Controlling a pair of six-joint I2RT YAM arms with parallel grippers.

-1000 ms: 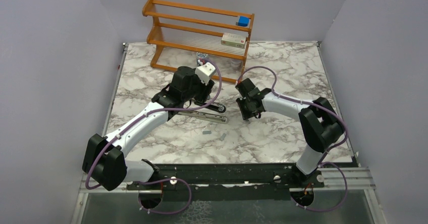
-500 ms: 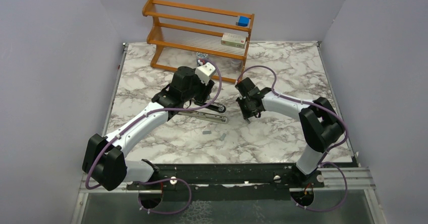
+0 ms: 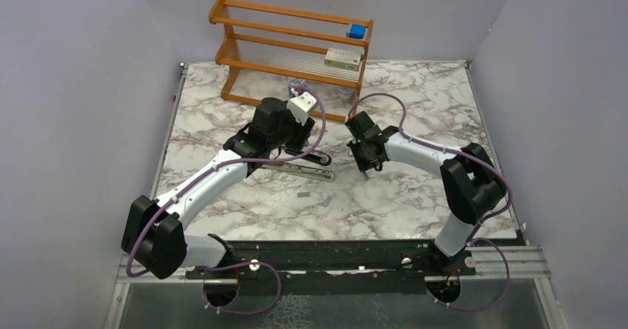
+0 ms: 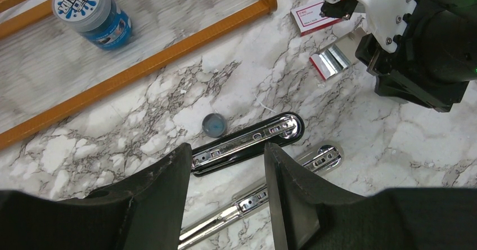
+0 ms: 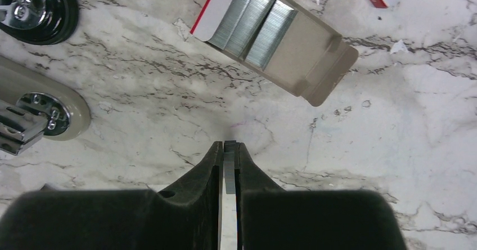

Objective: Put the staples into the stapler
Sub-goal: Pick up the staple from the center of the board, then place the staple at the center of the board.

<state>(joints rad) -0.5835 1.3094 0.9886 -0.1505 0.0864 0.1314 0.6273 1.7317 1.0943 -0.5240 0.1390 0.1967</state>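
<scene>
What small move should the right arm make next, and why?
Probably swing toward the stapler, lining up with its silver channel: the right fingers pinch a strip of staples over bare marble, and the stapler lies hinged open close by.

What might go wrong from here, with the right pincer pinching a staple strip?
The strip sits thin and edge-on in the right pincer; it may slip or snap on the way to the stapler.
The left pincer hovers above the open stapler's chrome rail; it holds nothing, so the rail may shift as the strip goes in.
</scene>
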